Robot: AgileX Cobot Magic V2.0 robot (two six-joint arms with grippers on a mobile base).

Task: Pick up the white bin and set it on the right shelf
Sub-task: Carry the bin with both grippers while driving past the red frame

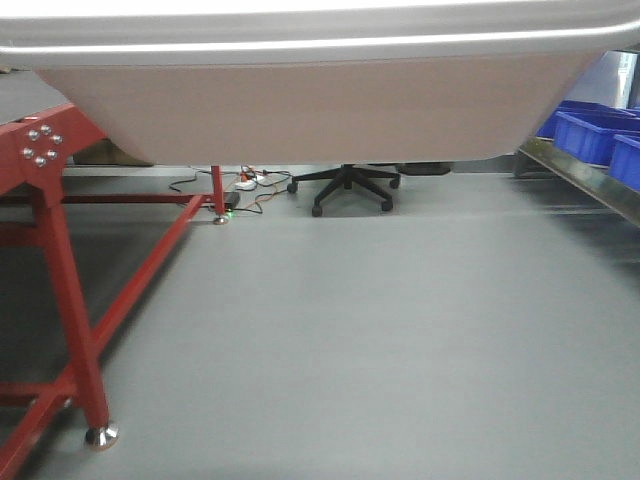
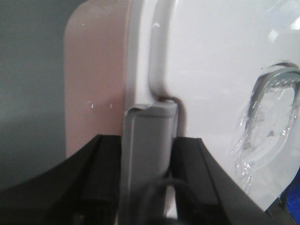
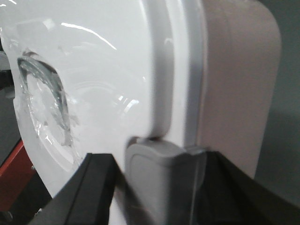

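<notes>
Black fingers (image 2: 93, 183) of the left claw (image 2: 149, 140) sit close under the left wrist camera, one on each side of a grey latch (image 2: 145, 159) at the end of the bin (image 1: 320, 110), pressed against it. The right claw (image 3: 154, 157) is clamped the same way on the grey latch (image 3: 154, 183) at the bin's other end. So the bin hangs between the two claws, each gripping one short end, with the pinkish-white body on the outer side of each latch and the glossy white lid (image 2: 211, 70) on the inner side. A recessed handle (image 2: 276, 112) shows in the lid under crinkled clear film (image 2: 248, 145).

From the front camera the bin fills the top of the view. Its underside is tilted toward the lens and hangs well clear of the grey floor (image 1: 350, 330).

The shelf (image 1: 580, 180) runs along the right edge of that view, lower than the bin's rim, with blue crates (image 1: 590, 135) standing on it back from its front edge. A red frame (image 1: 60, 260) stands at the left. Beyond the bin, a black chair (image 1: 345, 185) base and loose cables (image 1: 255, 185) lie on the floor.
</notes>
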